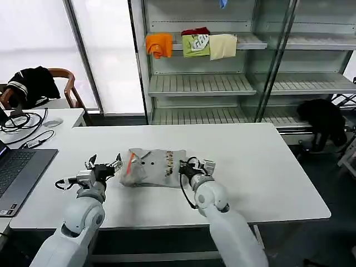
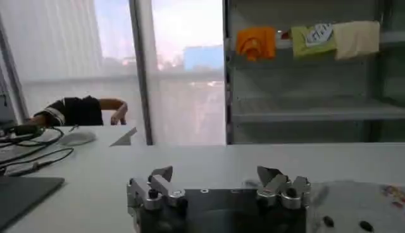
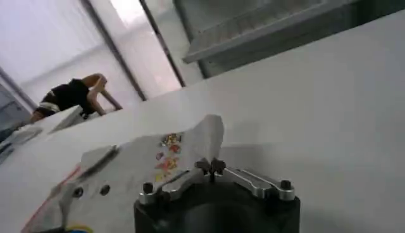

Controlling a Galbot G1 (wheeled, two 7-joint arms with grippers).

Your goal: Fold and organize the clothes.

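**Grey tee nearly folded — R gripper at its edge**

R gripper (image 1: 189, 168) has tips pressed together right at the tee's edge; whether cloth is pinched, can't tell. L gripper (image 1: 103, 164) spread open, just beside the other side. Folded grey T-shirt (image 1: 151, 167) lies btwn them, mid white table (image 1: 261, 167). Best approach: lift low, keep edges aligned — avoid dragging. Beyond, shelf (image 1: 200, 83) w/ orange garment (image 1: 159, 44).

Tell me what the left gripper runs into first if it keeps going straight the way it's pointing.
Probably nothing on the table. The left gripper, fingers open, points across bare white table toward the window; the folded grey T-shirt lies off to its side. Depth is hard to judge.
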